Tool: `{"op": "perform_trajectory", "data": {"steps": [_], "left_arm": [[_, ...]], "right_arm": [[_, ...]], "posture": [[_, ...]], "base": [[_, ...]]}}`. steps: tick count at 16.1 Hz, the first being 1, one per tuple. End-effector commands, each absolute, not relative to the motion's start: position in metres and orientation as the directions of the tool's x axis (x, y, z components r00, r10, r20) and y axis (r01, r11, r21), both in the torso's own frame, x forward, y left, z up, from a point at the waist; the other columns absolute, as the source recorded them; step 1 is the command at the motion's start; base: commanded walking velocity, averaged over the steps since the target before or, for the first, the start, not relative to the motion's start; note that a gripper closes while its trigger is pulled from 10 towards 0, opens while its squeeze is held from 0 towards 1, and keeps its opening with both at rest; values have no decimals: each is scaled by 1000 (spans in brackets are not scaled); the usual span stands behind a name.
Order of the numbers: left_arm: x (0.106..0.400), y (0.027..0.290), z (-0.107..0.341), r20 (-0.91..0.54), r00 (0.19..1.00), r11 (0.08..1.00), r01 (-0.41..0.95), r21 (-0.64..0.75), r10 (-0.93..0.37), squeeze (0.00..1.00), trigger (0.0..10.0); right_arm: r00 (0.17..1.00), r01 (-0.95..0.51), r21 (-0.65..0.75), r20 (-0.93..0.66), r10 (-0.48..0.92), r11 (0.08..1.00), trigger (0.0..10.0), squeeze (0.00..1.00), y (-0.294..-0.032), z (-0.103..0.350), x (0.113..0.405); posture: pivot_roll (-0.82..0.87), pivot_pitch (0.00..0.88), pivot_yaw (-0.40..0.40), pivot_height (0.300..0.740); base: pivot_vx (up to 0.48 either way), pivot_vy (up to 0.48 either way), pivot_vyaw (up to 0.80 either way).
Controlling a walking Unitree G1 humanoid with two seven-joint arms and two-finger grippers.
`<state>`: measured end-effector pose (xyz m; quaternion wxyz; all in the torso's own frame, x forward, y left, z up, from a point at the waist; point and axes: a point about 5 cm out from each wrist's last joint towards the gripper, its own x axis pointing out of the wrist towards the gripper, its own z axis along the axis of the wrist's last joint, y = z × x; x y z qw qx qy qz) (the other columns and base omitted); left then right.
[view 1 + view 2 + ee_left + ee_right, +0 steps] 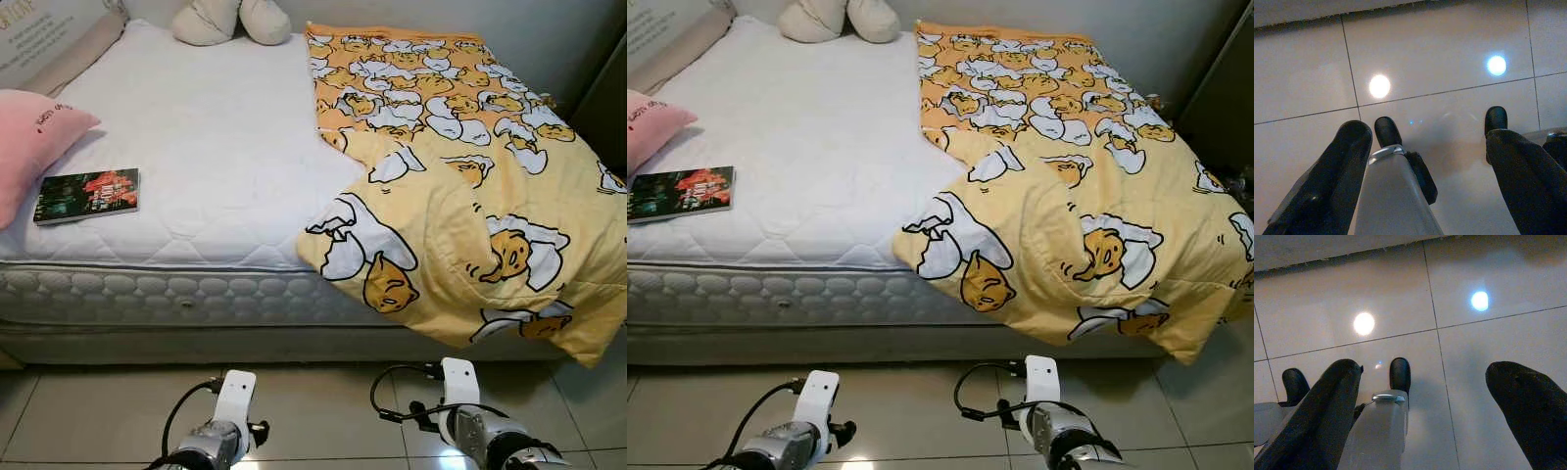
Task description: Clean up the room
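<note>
Both end effectors, left [1425,147] and right [1425,382], gape wide, empty, low over floor [1449,49]. Blanket [470,186] ahead on bed [196,137], draping toward right one. Risk: dragging it off; book [88,193] sliding.

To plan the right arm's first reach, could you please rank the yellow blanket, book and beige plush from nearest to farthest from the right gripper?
1. Yellow blanket, hanging over the bed's right side.
2. Book, on the mattress's left edge.
3. Beige plush, at the far end.
</note>
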<state>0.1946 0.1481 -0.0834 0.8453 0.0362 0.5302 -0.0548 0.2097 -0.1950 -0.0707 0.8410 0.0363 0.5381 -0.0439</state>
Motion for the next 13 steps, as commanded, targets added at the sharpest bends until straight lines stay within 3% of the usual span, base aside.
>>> {"op": "perform_trajectory", "data": {"steps": [1, 13], "left_arm": [[196, 147, -83, -900, 431, 991, 136, -1, -60, 0, 10000], [191, 140, -85, -903, 421, 983, 183, -2, -80, 0, 10000]], "right_arm": [[413, 118, 12, -910, -38, 993, 10000, 0, -199, -69, 211], [402, 122, 2, -914, -48, 993, 10000, 0, -202, -72, 205]], "posture": [[-90, 0, -34, 740], [-120, 0, -40, 740]], "base": [[0, 0, 0], [0, 0, 0]]}}
